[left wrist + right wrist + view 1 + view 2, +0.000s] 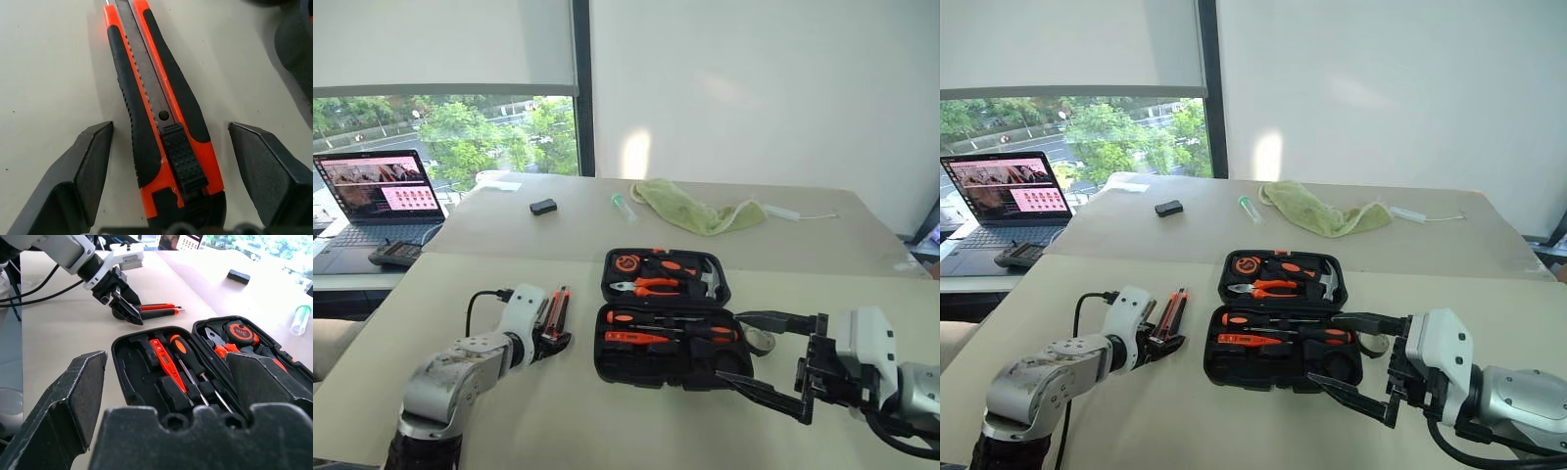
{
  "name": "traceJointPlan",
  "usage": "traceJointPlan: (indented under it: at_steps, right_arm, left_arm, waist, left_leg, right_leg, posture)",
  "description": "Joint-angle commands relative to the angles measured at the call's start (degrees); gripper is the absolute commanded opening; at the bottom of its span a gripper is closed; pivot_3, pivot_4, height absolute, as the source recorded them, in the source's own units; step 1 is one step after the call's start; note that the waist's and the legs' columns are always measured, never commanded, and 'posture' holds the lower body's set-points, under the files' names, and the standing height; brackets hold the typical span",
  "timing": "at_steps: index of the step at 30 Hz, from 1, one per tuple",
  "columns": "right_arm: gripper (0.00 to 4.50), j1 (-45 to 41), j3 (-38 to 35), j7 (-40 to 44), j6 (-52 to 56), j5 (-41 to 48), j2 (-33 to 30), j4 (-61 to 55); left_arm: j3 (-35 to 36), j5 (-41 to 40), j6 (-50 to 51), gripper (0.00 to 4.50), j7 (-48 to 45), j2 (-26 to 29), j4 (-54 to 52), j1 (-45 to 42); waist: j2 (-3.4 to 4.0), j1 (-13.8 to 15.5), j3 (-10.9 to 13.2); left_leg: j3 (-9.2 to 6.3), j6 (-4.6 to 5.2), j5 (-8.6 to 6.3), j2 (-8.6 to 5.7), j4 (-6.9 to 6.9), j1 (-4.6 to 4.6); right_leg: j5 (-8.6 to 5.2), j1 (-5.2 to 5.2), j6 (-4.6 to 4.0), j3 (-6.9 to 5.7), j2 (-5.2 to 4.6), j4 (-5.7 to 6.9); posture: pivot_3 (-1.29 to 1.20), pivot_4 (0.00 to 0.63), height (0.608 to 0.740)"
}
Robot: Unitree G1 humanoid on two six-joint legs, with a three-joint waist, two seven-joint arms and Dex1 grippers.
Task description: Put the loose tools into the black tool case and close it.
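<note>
The step in hand looks like the pick-up of the utility knife (164, 122), which lies flat on the bench (509, 411) just left of the black tool case (661, 328), well clear of its rim. The left gripper (171, 169) sits over the knife's butt end with its fingers (83, 171) spread wide on either side of the handle and not touching it, so nothing is held yet. The case lies open, with the screwdrivers (671, 336) already seated in the near half and the pliers (651, 286) and hammer (708, 282) in the lid half. The right gripper (769, 367) hangs open at the case's right edge, empty. The next move, as I judge it, calls for the left fingers to close squarely across the knife's handle, then a lift and a carry rightward to a free slot; the slim, smooth body could twist if pinched off-centre. Hard to make out: which moulded slot is meant for the knife. The tape roll is partly visible just outside the case's right edge
</note>
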Motion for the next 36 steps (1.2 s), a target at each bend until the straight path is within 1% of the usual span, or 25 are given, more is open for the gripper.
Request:
traceJointPlan:
  at_steps: [1,2,3,4,5,6,9,10,12,14,15,16,17,18,19,20,21,22,24,26,27,32,36]
  right_arm:
    - [4.50,1.2,-3.3,0.1,-0.9,0.1,0.0,-0.9]
    - [4.50,1.6,-3.6,0.1,-1.0,0.0,0.2,-0.8]
    - [4.50,2.2,-3.9,0.1,-1.2,-0.2,0.4,-0.6]
    - [4.50,2.6,-4.0,0.1,-1.4,-0.5,0.6,-0.4]
    - [4.50,2.8,-4.0,-0.1,-1.6,-0.7,0.8,-0.2]
    - [4.50,3.1,-4.1,-0.2,-1.6,-0.8,1.1,0.0]
    - [4.50,4.0,-4.9,1.2,-2.0,-0.1,1.4,0.4]
    - [4.50,4.5,-5.3,1.9,-2.2,0.0,1.5,0.4]
    - [4.50,5.6,-6.0,3.5,-2.9,-0.7,1.3,1.1]
    - [4.50,6.4,-7.1,4.1,-3.4,-1.2,1.3,1.5]
    - [4.50,6.9,-7.9,4.3,-3.7,-1.5,1.5,1.6]
    - [4.50,7.5,-8.5,4.3,-3.9,-1.9,1.7,1.6]
    - [4.50,8.2,-9.3,3.9,-4.0,-2.2,2.2,1.4]
    - [4.50,8.6,-9.7,3.5,-3.9,-2.3,2.4,1.0]
    - [4.50,9.3,-10.7,3.1,-3.4,-1.8,2.5,-0.1]
    - [4.50,10.1,-11.4,2.9,-3.0,-0.9,2.8,-1.1]
    - [4.50,10.5,-11.8,2.7,-2.6,-0.2,2.8,-1.8]
    - [4.50,11.9,-11.9,3.0,-2.8,-1.0,3.1,-2.4]
    - [4.50,14.4,-12.0,3.2,-3.2,-2.3,3.8,-3.4]
    - [4.50,16.0,-12.6,2.3,-2.9,-1.6,4.6,-5.2]
    - [4.50,16.5,-12.8,1.7,-2.7,-1.1,4.9,-5.9]
    - [4.50,18.4,-12.4,1.0,-3.3,-2.0,5.7,-6.9]
    - [4.50,18.7,-12.0,0.3,-3.3,-2.4,5.9,-7.3]
  left_arm:
    - [1.1,0.9,0.0,3.27,1.2,-1.5,1.5,0.6]
    - [1.2,0.8,-0.7,2.85,1.0,-1.7,1.6,0.5]
    - [1.1,0.8,-1.8,2.55,0.4,-1.6,1.6,0.5]
    - [1.5,0.6,-3.4,2.08,-0.1,-1.8,1.8,0.6]
    - [2.1,0.4,-5.8,1.83,-1.3,-1.3,1.9,0.8]
    - [2.7,-0.1,-8.5,1.77,-3.1,-0.6,1.8,1.1]
    - [6.0,-7.0,-17.1,1.77,-16.4,3.0,0.0,-0.1]
    - [6.1,-8.6,-19.9,1.77,-21.0,4.8,-0.2,-1.0]
    - [4.0,-11.5,-23.9,1.77,-30.5,9.0,0.4,-4.1]
    - [0.0,-12.5,-27.1,1.77,-37.8,11.9,1.9,-8.2]
    - [-3.7,-11.5,-29.3,1.77,-41.5,12.9,2.9,-10.3]
    - [-6.7,-10.2,-31.4,1.77,-43.9,13.3,4.0,-11.8]
    - [-11.5,-7.0,-34.3,1.77,-45.7,13.1,6.0,-14.0]
    - [-14.6,-4.8,-36.3,1.77,-46.8,13.0,7.5,-15.4]
    - [-18.2,-3.4,-38.3,1.77,-49.8,13.2,8.7,-16.8]
    - [-21.7,-0.6,-41.9,1.77,-51.6,12.7,11.3,-17.9]
    - [-23.8,1.3,-44.7,1.77,-52.9,12.3,13.3,-18.6]
    - [-26.5,4.2,-47.3,1.77,-53.7,12.2,16.2,-19.3]
    - [-29.5,9.0,-52.3,1.77,-53.3,11.4,21.2,-20.0]
    - [-31.4,11.3,-54.1,1.77,-54.5,11.6,23.9,-19.9]
    - [-32.1,12.4,-56.1,1.77,-55.7,12.1,24.7,-19.6]
    - [-32.7,14.4,-59.9,1.77,-58.7,12.5,25.2,-18.6]
    - [-32.8,14.9,-60.6,1.77,-60.0,11.5,26.1,-19.5]
  waist:
    - [0.02,0.0,0.0]
    - [0.02,0.0,0.0]
    - [0.02,0.0,0.0]
    - [0.02,0.0,0.0]
    - [0.02,0.0,0.0]
    - [0.02,0.1,0.0]
    - [-0.02,0.0,0.0]
    - [-0.03,0.0,0.0]
    - [-0.03,0.1,0.0]
    - [-0.01,0.3,0.0]
    - [0.01,0.3,0.0]
    - [0.07,0.3,0.0]
    - [0.13,0.3,0.0]
    - [0.14,0.3,0.0]
    - [0.13,0.2,0.0]
    - [0.13,0.1,0.0]
    - [0.13,0.0,0.0]
    - [0.13,-0.2,0.0]
    - [0.10,-0.3,0.0]
    - [0.10,-0.3,0.0]
    - [0.10,-0.3,0.0]
    - [0.12,-0.2,0.0]
    - [0.13,-0.2,0.0]
  left_leg:
    - [0.00,0.00,0.00,0.00,0.00,0.00]
    - [0.00,0.00,0.00,0.01,0.00,0.01]
    - [0.00,0.00,0.00,0.02,0.00,0.01]
    - [0.00,0.00,0.00,0.02,0.00,0.01]
    - [0.00,0.00,0.00,0.02,0.00,0.00]
    - [0.00,0.00,0.00,0.01,0.01,-0.01]
    - [0.00,0.00,0.00,0.02,0.00,-0.13]
    - [0.00,-0.02,0.01,0.03,0.01,-0.22]
    - [-0.03,-0.05,0.03,0.03,0.01,-0.23]
    - [-0.03,-0.05,0.03,0.00,0.01,-0.24]
    - [-0.03,-0.03,0.02,-0.04,0.01,-0.24]
    - [0.01,-0.02,0.02,-0.06,0.02,-0.23]
    - [0.06,0.06,-0.02,-0.11,0.02,-0.18]
    - [0.16,0.15,-0.08,-0.12,0.02,-0.10]
    - [0.17,0.19,-0.10,-0.15,0.03,-0.08]
    - [0.22,0.21,-0.11,-0.14,0.03,-0.09]
    - [0.24,0.21,-0.11,-0.14,0.04,-0.14]
    - [0.25,0.21,-0.11,-0.13,0.03,-0.14]
    - [0.25,0.18,-0.09,-0.05,0.02,-0.12]
    - [0.24,0.17,-0.08,0.00,0.00,-0.13]
    - [0.22,0.16,-0.08,0.01,0.00,-0.13]
    - [0.22,0.17,-0.08,0.06,0.03,-0.09]
    - [0.23,0.17,-0.08,0.07,0.04,-0.08]
  right_leg:
    - [0.00,0.00,0.00,0.02,-0.02,0.01]
    - [0.00,0.00,-0.02,0.02,-0.03,0.00]
    - [0.01,-0.01,-0.03,0.02,-0.03,0.01]
    - [0.01,-0.02,-0.04,0.02,-0.03,0.01]
    - [0.01,-0.02,-0.05,0.03,-0.04,0.01]
    - [0.01,-0.02,-0.05,0.02,-0.06,0.01]
    - [-0.03,-0.14,-0.12,0.01,-0.09,0.00]
    - [-0.08,-0.22,-0.23,0.00,-0.14,0.00]
    - [-0.19,-0.22,-0.42,-0.03,-0.32,0.00]
    - [-0.24,-0.19,-0.50,-0.12,-0.41,-0.01]
    - [-0.24,-0.17,-0.50,-0.19,-0.28,-0.01]
    - [-0.24,-0.15,-0.50,-0.20,-0.19,-0.04]
    - [-0.24,-0.06,-0.50,-0.15,-0.13,-0.12]
    - [-0.23,0.01,-0.47,-0.05,-0.12,-0.15]
    - [-0.21,0.06,-0.42,-0.04,-0.11,-0.17]
    - [-0.17,0.05,-0.36,0.01,-0.05,-0.19]
    - [-0.12,-0.02,-0.27,0.03,0.02,-0.18]
    - [-0.03,-0.04,-0.12,0.04,0.06,-0.17]
    - [-0.01,-0.05,-0.06,0.07,0.20,-0.17]
    - [-0.01,-0.10,-0.06,0.07,0.25,-0.14]
    - [-0.02,-0.11,-0.06,0.06,0.25,-0.11]
    - [-0.02,-0.08,-0.06,0.11,0.21,-0.12]
    - [-0.02,-0.08,-0.06,0.11,0.20,-0.11]
  posture:
    - [0.00,0.150,0.740]
    - [0.00,0.150,0.740]
    - [0.00,0.150,0.740]
    - [0.00,0.150,0.740]
    - [0.00,0.150,0.740]
    - [0.00,0.150,0.740]
    - [0.00,0.150,0.740]
    - [0.00,0.150,0.740]
    - [0.00,0.150,0.740]
    - [0.00,0.150,0.740]
    - [0.00,0.150,0.740]
    - [0.00,0.150,0.740]
    - [0.00,0.150,0.740]
    - [0.00,0.150,0.740]
    - [0.00,0.150,0.740]
    - [0.00,0.150,0.740]
    - [0.00,0.150,0.740]
    - [0.00,0.150,0.740]
    - [0.00,0.150,0.740]
    - [0.00,0.150,0.740]
    - [0.00,0.150,0.740]
    - [0.00,0.150,0.740]
    - [0.00,0.150,0.740]
